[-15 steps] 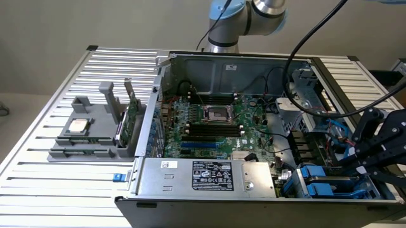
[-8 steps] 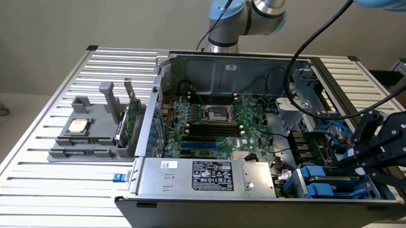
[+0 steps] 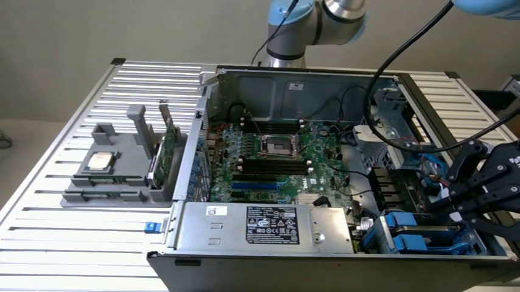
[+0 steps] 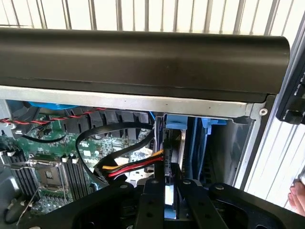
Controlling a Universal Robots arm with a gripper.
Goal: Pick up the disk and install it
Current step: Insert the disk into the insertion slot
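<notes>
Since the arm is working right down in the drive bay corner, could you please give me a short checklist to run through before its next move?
1. Gripper shut on the disk: ok; the jaws clamp its edge in the wrist view.
2. Disk standing edge-on over the blue drive bay: ok.
3. Disk fully seated in the bay: cannot tell; its far end is hidden.
4. Red, yellow and black cable bundle clear of the disk: not ok; it runs right up to the disk.
5. Black cable clear of the gripper: cannot tell.
6. Fingertips beside the computer case: not ok.
</notes>
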